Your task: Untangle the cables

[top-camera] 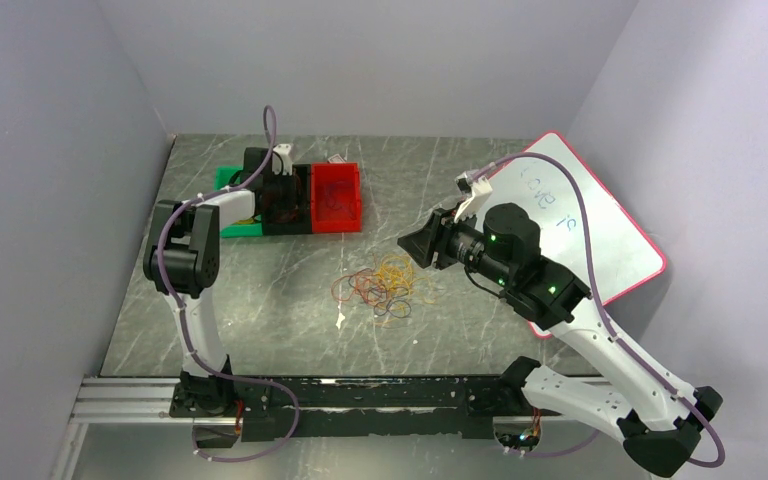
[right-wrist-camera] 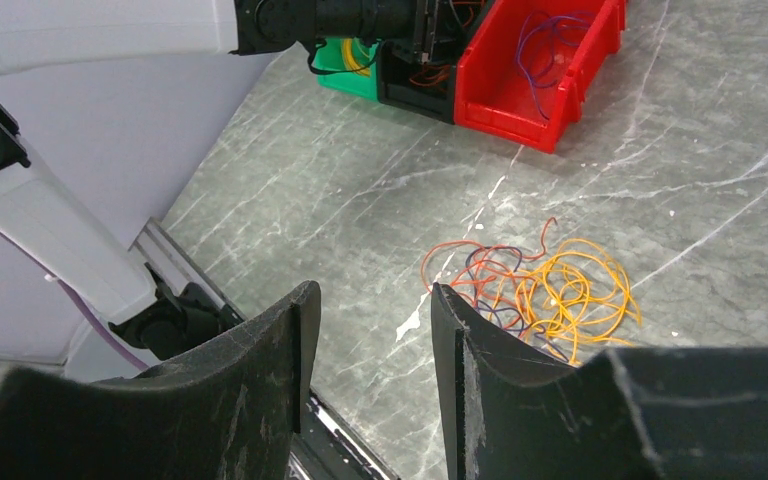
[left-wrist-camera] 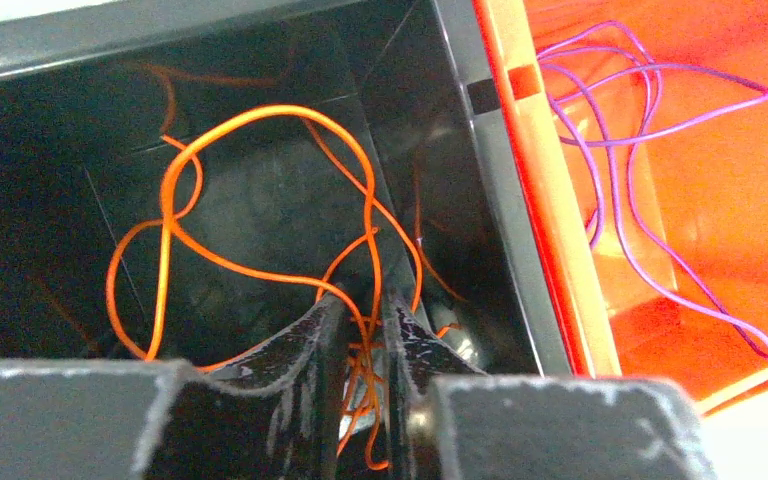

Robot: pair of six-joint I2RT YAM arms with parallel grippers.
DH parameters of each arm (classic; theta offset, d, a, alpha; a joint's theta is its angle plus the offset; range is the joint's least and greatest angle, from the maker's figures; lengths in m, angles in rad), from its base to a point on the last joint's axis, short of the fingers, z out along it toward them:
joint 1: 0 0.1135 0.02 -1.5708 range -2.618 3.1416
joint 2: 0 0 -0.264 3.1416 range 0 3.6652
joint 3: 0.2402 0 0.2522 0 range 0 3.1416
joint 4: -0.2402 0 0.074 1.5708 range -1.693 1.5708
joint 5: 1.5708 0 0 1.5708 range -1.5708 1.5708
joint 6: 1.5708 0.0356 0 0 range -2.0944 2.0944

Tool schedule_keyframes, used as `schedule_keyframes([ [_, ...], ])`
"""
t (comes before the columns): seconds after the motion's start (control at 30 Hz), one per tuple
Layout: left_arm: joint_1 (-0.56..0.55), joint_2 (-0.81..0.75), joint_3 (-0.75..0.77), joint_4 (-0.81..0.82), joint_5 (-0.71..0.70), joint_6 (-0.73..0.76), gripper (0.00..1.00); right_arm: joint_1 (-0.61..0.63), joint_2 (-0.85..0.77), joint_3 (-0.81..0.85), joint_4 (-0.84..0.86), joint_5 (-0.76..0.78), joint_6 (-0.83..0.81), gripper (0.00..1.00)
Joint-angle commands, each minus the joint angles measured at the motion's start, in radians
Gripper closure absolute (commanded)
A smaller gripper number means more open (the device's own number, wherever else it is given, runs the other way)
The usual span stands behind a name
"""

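Top external shows the whole tabletop (top-camera: 260, 300): bins (top-camera: 336, 226) at its back, left of centre, the cable pile (top-camera: 388, 285) near its middle. Left wrist looks closest into the black bin (left-wrist-camera: 20, 200), where the left gripper (left-wrist-camera: 365, 300) has fingers (left-wrist-camera: 310, 340) slightly apart and an orange cable (left-wrist-camera: 260, 115) loose between them. Right wrist shows the right gripper (right-wrist-camera: 372, 295) with fingers apart, holding nothing.

Orange cables (left-wrist-camera: 168, 200) drop between the left gripper's (left-wrist-camera: 362, 308) jaws, cut off below — held or loose, unclear.
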Motion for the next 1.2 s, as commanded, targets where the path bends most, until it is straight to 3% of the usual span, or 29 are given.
schedule_keyframes([
  [0.0, -0.002, -0.036, 0.04, -0.025, -0.02, -0.003, 0.73, -0.003, -0.002, -0.012, 0.01, -0.007, -0.007, 0.52],
  [0.37, -0.002, -0.173, 0.017, -0.042, -0.065, -0.021, 0.54, -0.003, 0.008, -0.011, 0.031, -0.028, -0.001, 0.52],
  [0.63, -0.002, -0.267, 0.027, -0.077, -0.084, -0.034, 0.5, -0.003, -0.006, -0.066, 0.041, 0.008, 0.012, 0.51],
  [0.7, -0.002, -0.317, 0.009, -0.076, -0.086, -0.042, 0.43, -0.003, -0.016, -0.084, 0.04, 0.044, 0.018, 0.51],
  [1.17, 0.012, -0.792, -0.237, -0.035, -0.056, -0.105, 0.48, -0.004, 0.056, -0.11, -0.044, 0.288, -0.06, 0.5],
])
